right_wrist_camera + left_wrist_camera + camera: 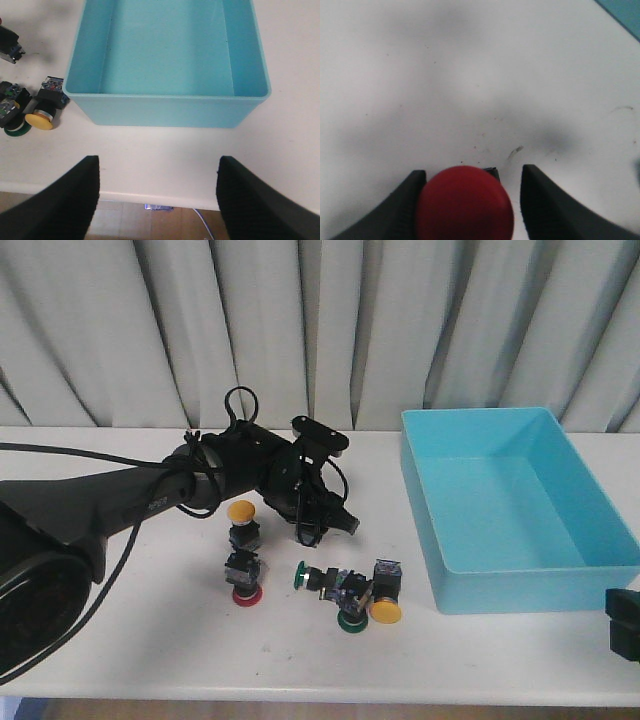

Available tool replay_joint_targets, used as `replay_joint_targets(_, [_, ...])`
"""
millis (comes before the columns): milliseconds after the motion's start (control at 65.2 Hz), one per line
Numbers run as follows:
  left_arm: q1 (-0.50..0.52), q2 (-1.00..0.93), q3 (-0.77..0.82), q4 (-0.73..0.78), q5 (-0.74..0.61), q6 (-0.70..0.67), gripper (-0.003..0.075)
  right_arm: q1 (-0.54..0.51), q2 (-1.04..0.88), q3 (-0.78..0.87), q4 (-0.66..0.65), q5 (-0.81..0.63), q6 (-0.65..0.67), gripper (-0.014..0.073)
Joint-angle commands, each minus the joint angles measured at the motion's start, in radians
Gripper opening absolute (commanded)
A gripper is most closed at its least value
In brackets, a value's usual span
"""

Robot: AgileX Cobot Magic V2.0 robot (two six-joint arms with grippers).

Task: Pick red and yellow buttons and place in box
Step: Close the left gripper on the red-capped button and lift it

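White table [200, 660], grey curtain [330, 320] behind. Turquoise box [520, 570] on the table's right half, nothing seen inside it in the right wrist view [165, 107].

Left arm [110, 500] reaching from the left across the table toward the centre; left gripper [325, 525] low over the surface, just behind the cluster of buttons. In the left wrist view, a red button [465, 205] sitting between the fingers [545, 205], cap close against one finger, a clear gap to the other. Jaws partly apart; they merely bracket the cap, not gripping it yet.

Right gripper [157, 200] spread wide, nothing between the fingers, hovering near the table's front edge before the box. Only a dark corner of it showing in the front view [625, 625].

Loose buttons in front of the left gripper:
- yellow button [242, 522], upright, cap on top, just left of the gripper
- another red button [245, 575], cap down on the table, just in front of the yellow one
- green button [312, 577], lying on its side, centre
- second green button [350, 605], cap down, touching its neighbours
- second yellow button [385, 595], tilted with cap toward the camera, nearest the box but apart from it; also seen in the right wrist view [42, 112]
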Motion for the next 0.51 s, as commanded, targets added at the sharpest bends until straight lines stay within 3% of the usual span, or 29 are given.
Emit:
replay_joint_targets(0, [-0.005,-0.064,-0.034,0.0,-0.035,-0.01,0.0326,-0.006,0.003,-0.034,-0.008,-0.058,0.0,0.0475])
replay_joint_targets(245, [-0.005,-0.101,-0.034,-0.001,0.003,-0.011,0.0209,-0.006,0.003,-0.034,-0.008,-0.058,0.0,0.0475])
replay_joint_targets(491, [-0.003,-0.253,-0.034,0.0,0.079,-0.014,0.019,-0.006,0.003,-0.034,-0.009,-0.058,0.0,0.0475])
